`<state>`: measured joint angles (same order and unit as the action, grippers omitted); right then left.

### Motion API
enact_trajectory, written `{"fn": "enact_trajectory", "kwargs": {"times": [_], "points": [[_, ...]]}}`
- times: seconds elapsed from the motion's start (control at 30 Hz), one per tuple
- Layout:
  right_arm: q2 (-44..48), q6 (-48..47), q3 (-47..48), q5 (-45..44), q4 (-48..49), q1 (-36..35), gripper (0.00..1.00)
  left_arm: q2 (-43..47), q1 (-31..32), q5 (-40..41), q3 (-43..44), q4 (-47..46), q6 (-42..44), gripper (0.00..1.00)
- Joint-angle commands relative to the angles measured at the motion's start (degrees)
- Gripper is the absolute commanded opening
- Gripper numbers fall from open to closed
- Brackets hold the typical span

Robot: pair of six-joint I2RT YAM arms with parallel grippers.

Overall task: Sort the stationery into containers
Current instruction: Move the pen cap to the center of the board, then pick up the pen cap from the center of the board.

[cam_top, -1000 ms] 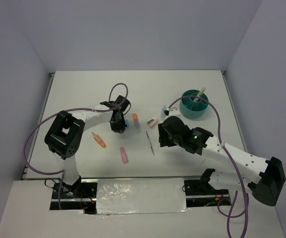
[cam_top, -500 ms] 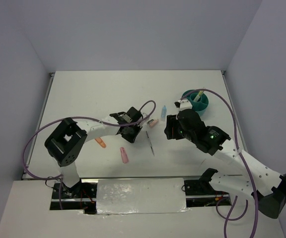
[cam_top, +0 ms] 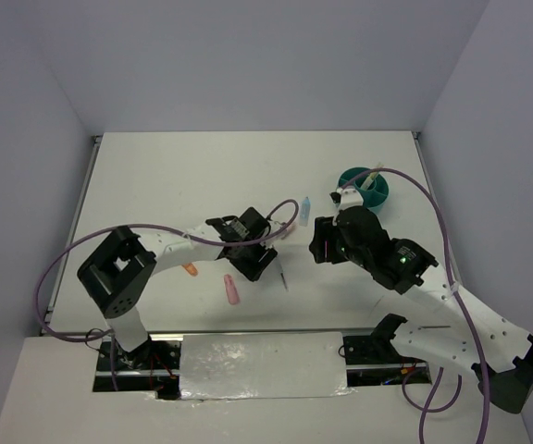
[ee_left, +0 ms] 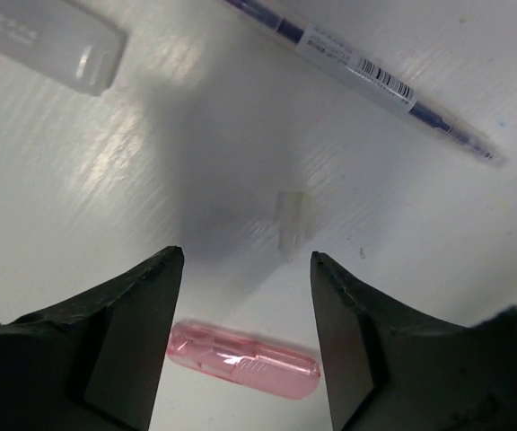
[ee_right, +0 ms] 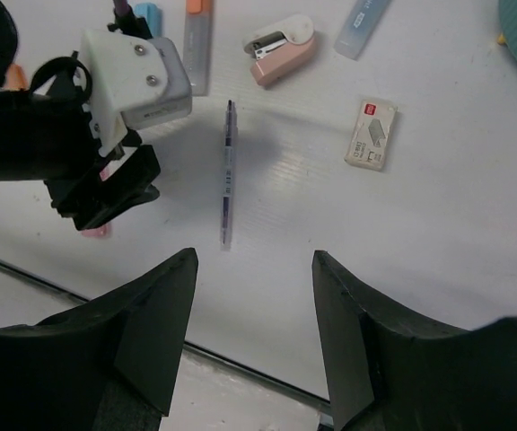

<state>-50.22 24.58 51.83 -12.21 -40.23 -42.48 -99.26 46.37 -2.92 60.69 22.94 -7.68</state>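
My left gripper (ee_left: 245, 260) hangs open just above the table, and a short pink translucent highlighter (ee_left: 243, 362) lies between its fingers, untouched. Beyond it lie a thin pen (ee_left: 366, 79) and a clear-bodied marker (ee_left: 48, 40). From above, the left gripper (cam_top: 253, 264) sits beside the pink highlighter (cam_top: 232, 289), with an orange one (cam_top: 190, 269) further left. My right gripper (ee_right: 254, 260) is open and empty, high over the table, looking down on the pen (ee_right: 228, 175). The teal organiser (cam_top: 370, 191) stands behind the right arm, partly hidden.
A pink stapler (ee_right: 281, 38), a staple box (ee_right: 372, 135), a blue item (ee_right: 363, 16) and an orange-tipped highlighter (ee_right: 197, 45) lie between the arms. The table's near edge (ee_right: 240, 364) runs below the right gripper. The left arm (ee_right: 106, 193) reaches in at the left.
The left arm swung right and toward the near edge, and its gripper opened over the pink highlighter. The right arm rose and drew back toward the organiser.
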Motion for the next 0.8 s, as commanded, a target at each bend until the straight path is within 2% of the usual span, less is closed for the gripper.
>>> {"fn": "enact_trajectory", "kwargs": {"times": [0.0, 0.07, 0.13, 0.2, 0.27, 0.3, 0.37, 0.4, 0.43, 0.47, 0.57, 0.67, 0.77], "points": [[0.8, -0.1, 2.1, -0.3, -1.3, 0.3, 0.62, 5.5, 0.0, 2.6, 1.7, 0.9, -0.7, 0.72], [0.9, -0.1, 2.5, -0.3, -1.4, 0.4, 0.62, 7.0, 0.0, 2.6, 2.9, 1.7, -1.5, 0.74], [1.0, -0.1, 2.8, -0.3, -1.6, 0.3, 0.62, 8.7, 0.0, 6.1, 5.4, 2.3, -4.2, 0.76], [1.2, 0.2, 3.1, -0.8, -1.9, 0.4, 0.62, 10.7, 0.1, 8.4, 7.9, 3.6, -9.7, 0.79], [1.5, 0.6, 3.6, -1.7, -2.5, 0.5, 0.63, 11.5, 0.0, 12.3, 9.4, 5.1, -15.5, 0.86], [1.7, 1.0, 3.8, -3.5, -2.8, 0.6, 0.63, 11.9, 0.3, 14.4, 11.1, 8.8, -23.2, 0.91], [2.0, 3.5, 4.8, -6.2, -5.0, 1.3, 0.68, 11.5, 0.3, 20.3, 13.0, 15.8, -34.4, 0.95], [2.1, 4.3, 5.0, -8.3, -5.6, 1.6, 0.69, 10.2, 0.4, 20.9, 14.6, 19.7, -45.3, 0.99], [2.4, 5.6, 5.5, -8.9, -6.5, 2.0, 0.7, 9.6, 0.6, 21.1, 15.0, 26.7, -50.6, 0.99], [2.7, 6.4, 5.6, -9.4, -6.8, 2.7, 0.72, 9.2, 2.0, 20.5, 14.9, 28.6, -59.4, 0.99], [3.0, 7.0, 5.6, -8.9, -6.4, 5.2, 0.74, 8.0, 7.6, 22.5, 17.4, 37.2, -76.4, 0.99], [2.5, 6.1, 5.6, -4.9, -5.4, 6.9, 0.74, 5.2, 10.7, 23.4, 20.6, 40.9, -85.3, 0.99], [1.9, 5.2, 5.1, -2.2, -4.2, 7.4, 0.74, 1.6, 11.5, 21.0, 23.1, 39.8, -88.2, 0.98]]}}
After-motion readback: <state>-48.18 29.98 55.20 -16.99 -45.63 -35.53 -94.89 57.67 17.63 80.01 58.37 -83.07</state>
